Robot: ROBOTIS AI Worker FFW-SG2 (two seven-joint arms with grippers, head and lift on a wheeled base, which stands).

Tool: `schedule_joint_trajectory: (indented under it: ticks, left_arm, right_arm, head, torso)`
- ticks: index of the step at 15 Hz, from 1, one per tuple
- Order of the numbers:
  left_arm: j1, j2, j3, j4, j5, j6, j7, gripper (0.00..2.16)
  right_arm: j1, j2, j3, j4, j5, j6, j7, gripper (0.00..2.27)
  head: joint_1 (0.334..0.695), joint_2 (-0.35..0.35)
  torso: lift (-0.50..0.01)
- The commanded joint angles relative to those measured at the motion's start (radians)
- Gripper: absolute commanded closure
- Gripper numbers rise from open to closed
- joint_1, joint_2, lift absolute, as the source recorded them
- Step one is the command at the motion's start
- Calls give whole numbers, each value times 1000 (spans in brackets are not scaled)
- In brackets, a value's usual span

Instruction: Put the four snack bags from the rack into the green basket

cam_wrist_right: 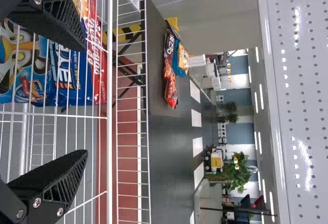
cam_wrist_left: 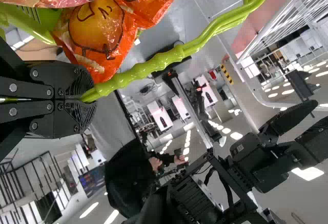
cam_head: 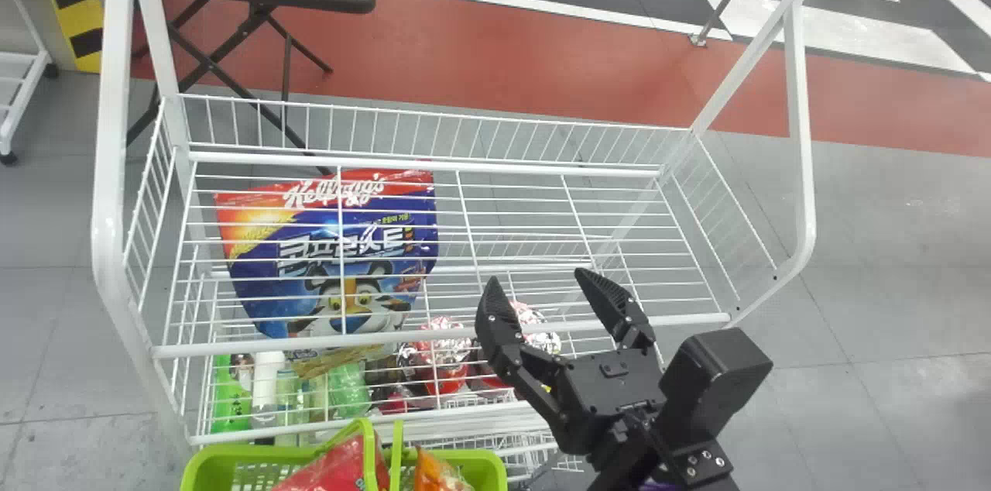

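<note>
In the head view my right gripper (cam_head: 548,297) hangs open over the white wire rack (cam_head: 441,340), right of its middle, nothing between its fingers. The right wrist view shows this gripper (cam_wrist_right: 86,100) open beside the wires. At the bottom edge stands the green basket (cam_head: 203,468), holding a red snack bag (cam_head: 333,468) and an orange one (cam_head: 437,472). In the left wrist view my left gripper (cam_wrist_left: 84,99) is shut on the green basket handle (cam_wrist_left: 154,64), with an orange bag (cam_wrist_left: 97,24) close to its fingers.
A large cereal bag (cam_head: 333,251) lies beneath the rack's upper wires, with bottles (cam_head: 265,386) and red packages (cam_head: 445,359) lower down. White posts (cam_head: 112,166) frame the rack. Behind stands a dark table (cam_wrist_right: 159,70) bearing several bags (cam_wrist_right: 170,70).
</note>
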Motion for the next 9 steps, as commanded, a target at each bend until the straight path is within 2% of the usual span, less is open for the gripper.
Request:
schedule_joint_trajectory:
  ticks: [1,9]
  left_arm:
    - [0,0,0,0,0,0,0,2030]
    - [0,0,-3,-2,-1,3,2,2030]
  right_arm:
    - [1,-1,-2,-2,0,-3,0,117]
    - [4,-4,-6,-9,0,-3,0,117]
  head:
    - [695,-350]
    - [695,-350]
  torso:
    - [-7]
    - [-7]
